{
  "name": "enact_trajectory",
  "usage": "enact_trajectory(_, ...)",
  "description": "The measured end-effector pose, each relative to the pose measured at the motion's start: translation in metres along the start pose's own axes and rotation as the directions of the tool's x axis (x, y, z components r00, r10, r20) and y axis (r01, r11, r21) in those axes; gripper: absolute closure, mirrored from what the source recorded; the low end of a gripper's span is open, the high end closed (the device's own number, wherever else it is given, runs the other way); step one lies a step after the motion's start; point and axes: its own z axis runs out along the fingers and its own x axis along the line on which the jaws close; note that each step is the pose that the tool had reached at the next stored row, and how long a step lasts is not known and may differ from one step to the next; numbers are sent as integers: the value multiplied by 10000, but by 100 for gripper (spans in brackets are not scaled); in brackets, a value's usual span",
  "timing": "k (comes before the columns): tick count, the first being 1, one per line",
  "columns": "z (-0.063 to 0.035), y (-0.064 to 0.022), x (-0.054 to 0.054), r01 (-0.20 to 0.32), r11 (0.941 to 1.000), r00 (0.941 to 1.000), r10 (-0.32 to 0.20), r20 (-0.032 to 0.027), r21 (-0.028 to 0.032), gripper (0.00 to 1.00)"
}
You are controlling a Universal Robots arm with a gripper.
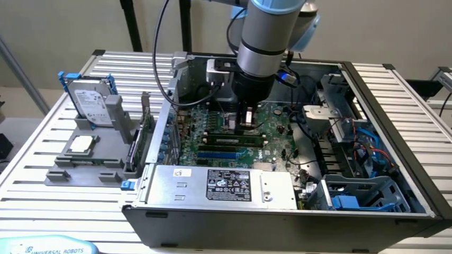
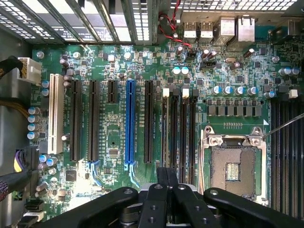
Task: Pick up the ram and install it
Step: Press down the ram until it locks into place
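Hiding motherboard (image 1: 272, 124): shut gripper (image 2: 167, 176)

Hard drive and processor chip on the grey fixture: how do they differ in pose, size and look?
The hard drive stands upright; the processor chip lies flat. The hard drive is larger, oblong, with blue rails; the processor chip is small, square, silver. Both sit outside the computer case.

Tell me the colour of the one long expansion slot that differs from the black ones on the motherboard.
Blue. The blue slot shows best in the wrist view.
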Motion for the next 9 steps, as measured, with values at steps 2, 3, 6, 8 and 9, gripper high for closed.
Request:
enact_trajectory(2,13,39,-2,2,9999,10000,-2,3,123,89)
enact_trajectory(3,20,48,-6,2,9998,10000,-2,3,179,89)
enact_trajectory(6,38,49,-24,3,9996,10000,-3,6,278,89)
enact_trajectory(8,52,51,-36,3,9994,10000,-3,8,333,89)
enact_trajectory(9,59,54,-39,3,9994,10000,-3,8,353,89)
